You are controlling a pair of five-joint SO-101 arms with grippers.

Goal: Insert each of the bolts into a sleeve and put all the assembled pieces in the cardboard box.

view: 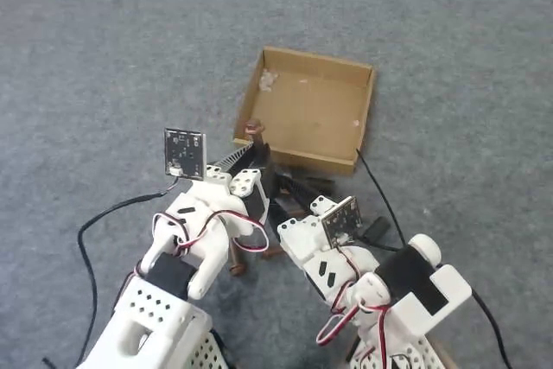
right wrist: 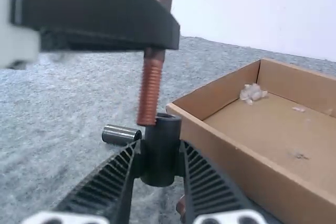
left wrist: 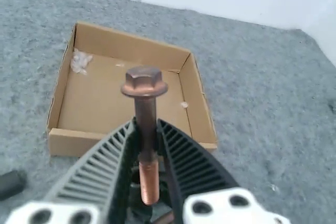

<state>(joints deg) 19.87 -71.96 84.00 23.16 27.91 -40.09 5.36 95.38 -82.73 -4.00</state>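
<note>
Because both grippers meet just short of the cardboard box (view: pixel 298 158), the near wall of that box is the closest edge to them. Its open top lies directly beyond their fingertips. Grey carpet (view: pixel 467 84) spreads wide past the box on every side, running to a pale wall at the far end.

The left gripper (left wrist: pixel 144 125) is clamped on a bolt (left wrist: pixel 144 84), its fingers only as far apart as the shank is thick. It grips the plain part of the shank. The hexagonal flanged head stands above the fingertips and the threaded end hangs below them.

The right gripper (right wrist: pixel 160 149) sits directly under the left one and is closed around a sleeve (right wrist: pixel 160 134). It holds the sleeve upright with the open mouth facing up. The bolt's threaded tip meets the sleeve's rim at one side, but whether it has entered the bore cannot be told.

A second sleeve (right wrist: pixel 121 134) lies on its side on the carpet just beyond the right gripper's fingers, apart from the box.

The bolt is copper-coloured metal and both sleeves are short, dark, smooth tubes. The gripper fingers (left wrist: pixel 100 166) are black ribbed plastic on white bodies. The box is shallow, square and of plain brown board. A small crumpled pale scrap (left wrist: pixel 80 61) lies in its far corner.
</note>
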